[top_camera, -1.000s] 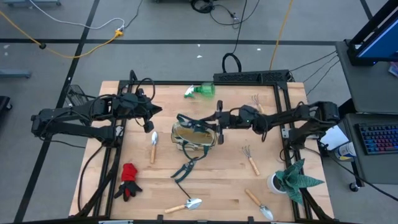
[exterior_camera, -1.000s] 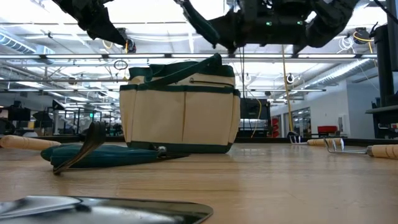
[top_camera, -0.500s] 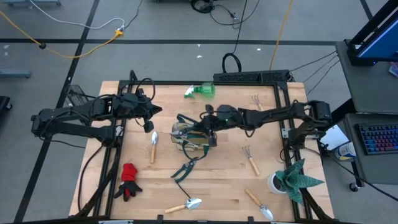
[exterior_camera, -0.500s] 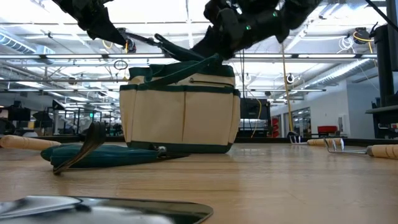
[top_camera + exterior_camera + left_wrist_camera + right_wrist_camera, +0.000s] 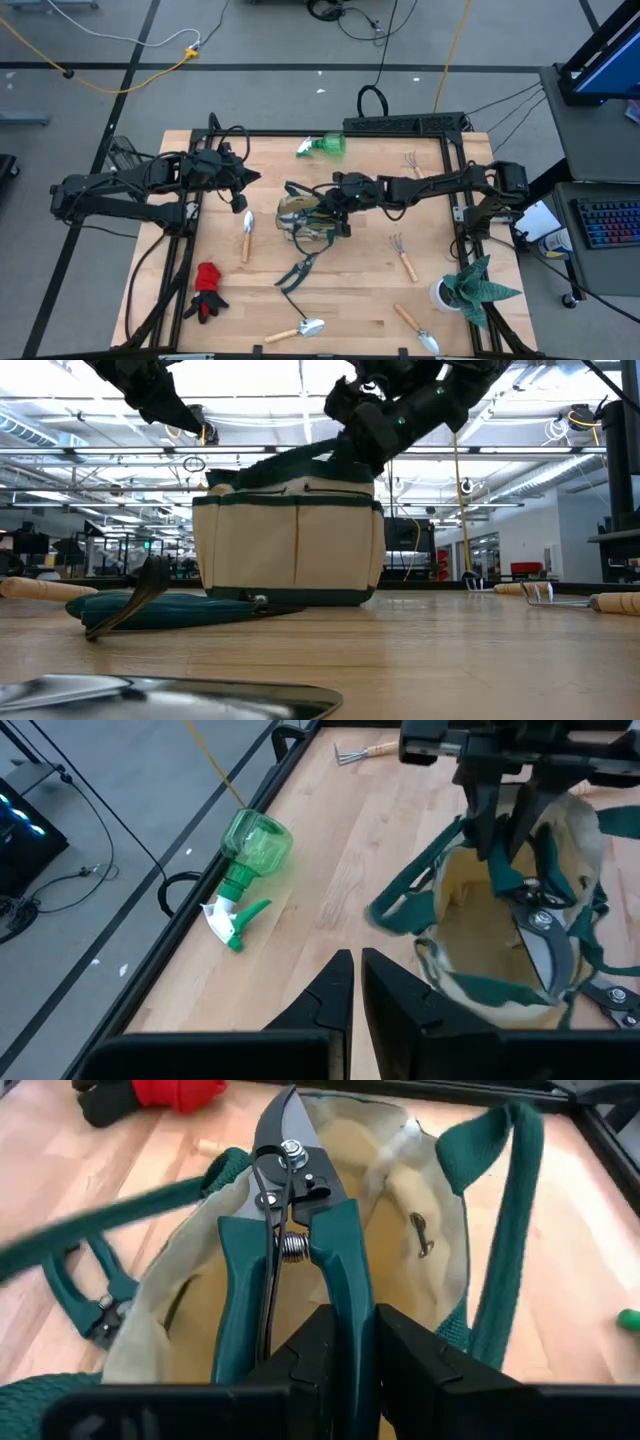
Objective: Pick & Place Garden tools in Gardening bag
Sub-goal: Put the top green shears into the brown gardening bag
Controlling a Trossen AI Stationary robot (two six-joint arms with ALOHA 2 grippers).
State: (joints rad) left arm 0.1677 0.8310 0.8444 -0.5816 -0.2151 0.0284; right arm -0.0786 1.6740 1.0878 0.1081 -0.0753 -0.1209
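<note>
Still out on the table: two trowels [image 5: 308, 328] at the near edge, the glove [image 5: 207, 279], a second pair of shears [image 5: 296, 272], two rakes [image 5: 402, 255], and the spray bottle [image 5: 323, 146] at the far edge. The right gripper [image 5: 343, 1342] is clamped on shears [image 5: 293, 1230] over the open bag [image 5: 312, 217], the first tool going in. The left gripper [image 5: 352, 982] hangs near the left edge, jaws together, empty.

Right pincer [image 5: 345, 1345] clamped, arm reaching mid-table; left pincer [image 5: 352, 982] closed.
</note>
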